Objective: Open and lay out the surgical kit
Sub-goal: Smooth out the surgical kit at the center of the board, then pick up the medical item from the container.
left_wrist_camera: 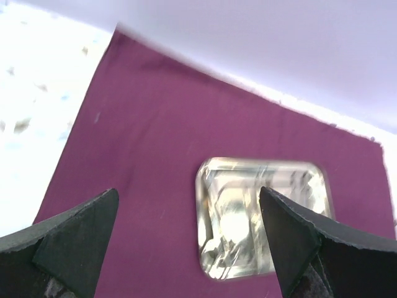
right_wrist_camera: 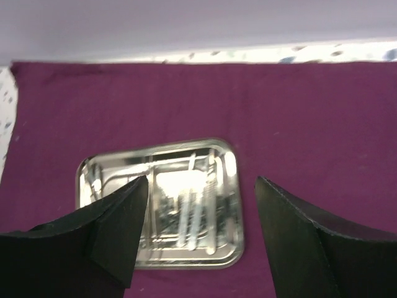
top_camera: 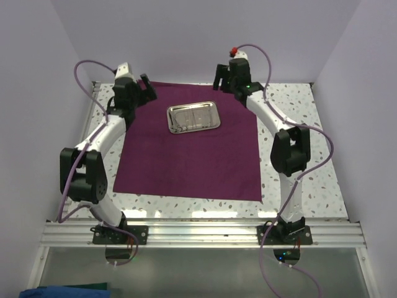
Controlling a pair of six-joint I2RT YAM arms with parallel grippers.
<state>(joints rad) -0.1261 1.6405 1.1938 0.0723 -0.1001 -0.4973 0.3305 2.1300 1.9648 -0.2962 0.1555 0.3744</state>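
The maroon cloth wrap (top_camera: 192,155) lies spread flat on the table. The shiny steel tray (top_camera: 193,117) sits on its far half, with several thin silver instruments (top_camera: 189,119) inside. The tray also shows in the left wrist view (left_wrist_camera: 248,217) and the right wrist view (right_wrist_camera: 186,205), where the instruments (right_wrist_camera: 198,211) lie side by side. My left gripper (top_camera: 147,89) is open and empty above the cloth's far left corner. My right gripper (top_camera: 221,76) is open and empty above the cloth's far edge, right of the tray.
The speckled white tabletop (top_camera: 310,124) surrounds the cloth. Lilac walls (top_camera: 198,37) close in the back and sides. An aluminium rail (top_camera: 198,234) with the arm bases runs along the near edge.
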